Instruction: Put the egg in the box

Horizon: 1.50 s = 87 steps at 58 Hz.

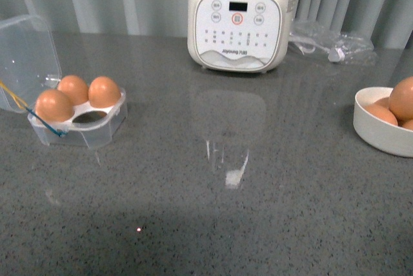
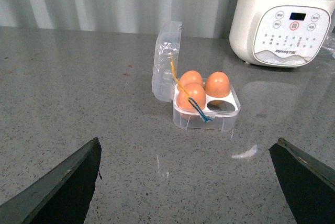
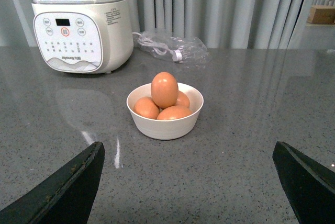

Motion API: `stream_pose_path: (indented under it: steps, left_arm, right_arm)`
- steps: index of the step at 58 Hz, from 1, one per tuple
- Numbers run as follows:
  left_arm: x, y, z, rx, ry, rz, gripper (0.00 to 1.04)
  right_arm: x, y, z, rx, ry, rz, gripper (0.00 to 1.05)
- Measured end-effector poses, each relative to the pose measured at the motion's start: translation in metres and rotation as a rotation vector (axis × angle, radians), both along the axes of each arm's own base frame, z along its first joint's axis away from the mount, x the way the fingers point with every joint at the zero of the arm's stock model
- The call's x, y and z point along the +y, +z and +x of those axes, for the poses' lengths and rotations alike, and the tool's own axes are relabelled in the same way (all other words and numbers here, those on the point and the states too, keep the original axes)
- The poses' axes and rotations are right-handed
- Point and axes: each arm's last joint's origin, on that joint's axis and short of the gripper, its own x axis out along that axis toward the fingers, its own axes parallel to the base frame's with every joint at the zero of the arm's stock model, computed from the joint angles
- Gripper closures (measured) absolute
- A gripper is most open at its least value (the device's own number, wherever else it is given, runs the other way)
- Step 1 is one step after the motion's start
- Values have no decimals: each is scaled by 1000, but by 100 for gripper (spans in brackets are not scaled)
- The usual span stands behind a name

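Note:
The clear box (image 1: 97,128) (image 2: 226,119) stands at the left of the grey counter with its lid (image 1: 26,57) (image 2: 166,59) swung open. Three brown eggs fill three of its cells, among them one egg (image 1: 54,105) (image 2: 192,96) under the yellow and blue loops; one cell (image 1: 90,117) (image 2: 222,105) is empty. At the right a white bowl (image 1: 381,135) (image 3: 165,127) holds several eggs, one egg (image 3: 164,89) standing on top. My left gripper (image 2: 188,182) is open, well short of the box. My right gripper (image 3: 188,182) is open, short of the bowl. Neither arm shows in the front view.
A white Joyoung appliance (image 1: 236,18) (image 2: 282,25) (image 3: 78,25) stands at the back centre of the counter. A clear bag with a cable (image 1: 332,44) (image 3: 172,48) lies to its right. Grey curtains hang behind.

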Motion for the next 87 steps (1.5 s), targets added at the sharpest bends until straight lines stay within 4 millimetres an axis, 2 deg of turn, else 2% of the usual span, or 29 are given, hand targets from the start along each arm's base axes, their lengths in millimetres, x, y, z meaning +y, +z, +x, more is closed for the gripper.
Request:
stream_pose_path:
  steps: [87]
  left_arm:
    - [0, 0, 0, 0, 0, 0, 7]
  right_arm:
    - [0, 0, 0, 0, 0, 0, 7]
